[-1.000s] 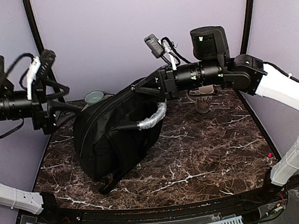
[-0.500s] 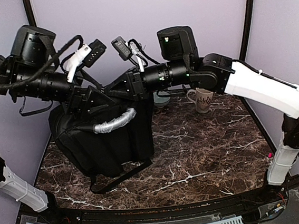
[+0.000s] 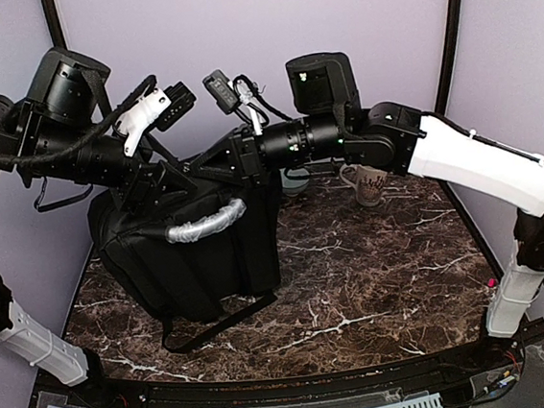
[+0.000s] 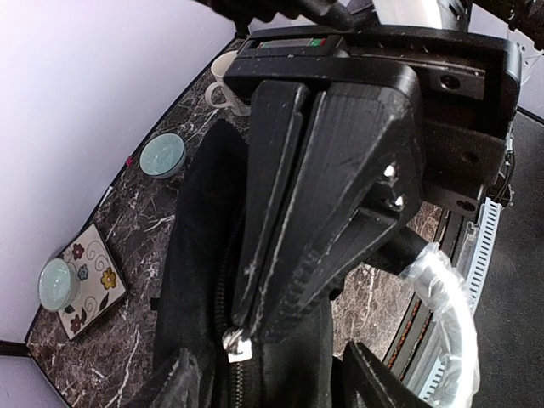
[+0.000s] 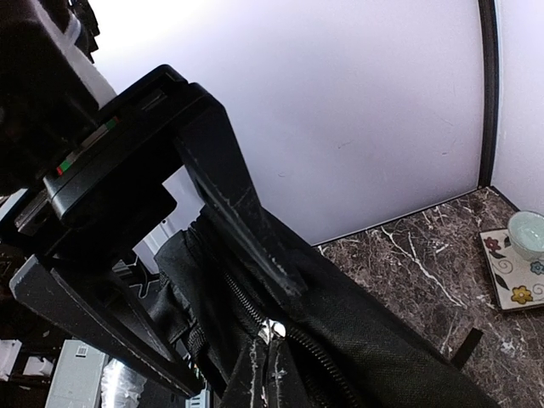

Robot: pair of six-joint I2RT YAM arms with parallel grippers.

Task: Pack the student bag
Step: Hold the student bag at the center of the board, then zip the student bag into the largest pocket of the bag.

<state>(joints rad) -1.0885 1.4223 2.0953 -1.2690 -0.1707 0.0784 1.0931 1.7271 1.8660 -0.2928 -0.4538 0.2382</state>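
**Q.** Where did the student bag stand, and which way did it point?

**A.** The student bag [image 3: 196, 269] stood on its base at the left centre of the top view, on the marble table [image 3: 384, 270]. Its long axis ran nearly upright, with the zipped top edge uppermost between my two claws. The grey-white handle [image 3: 206, 220] curved across its upper face. One black strap [image 3: 216, 327] trailed from the base toward the bottom of the frame.

**Q.** And the claws?

**A.** My right claw [image 4: 246, 314] was clenched on the zipper pull at the bag's top edge, its fingers pressed together. My left claw [image 4: 272, 382] was released. Its fingers [image 4: 183, 378] stood apart, one on each side of that same edge. I could not tell whether they touched the fabric.

**Q.** The surface and the room?

**A.** The table was dark brown marble with white veins. A white mug [image 3: 370, 183] stood to the right of the bag and apart from it, toward the back. In the left wrist view a teal bowl [image 4: 161, 155] sat alone at upper left. A flowered tile [image 4: 85, 276] at lower left carried a teal cup [image 4: 53, 283]. Plain lilac walls [image 3: 236, 34] closed the back, with black posts [image 3: 449, 23] at the corners.
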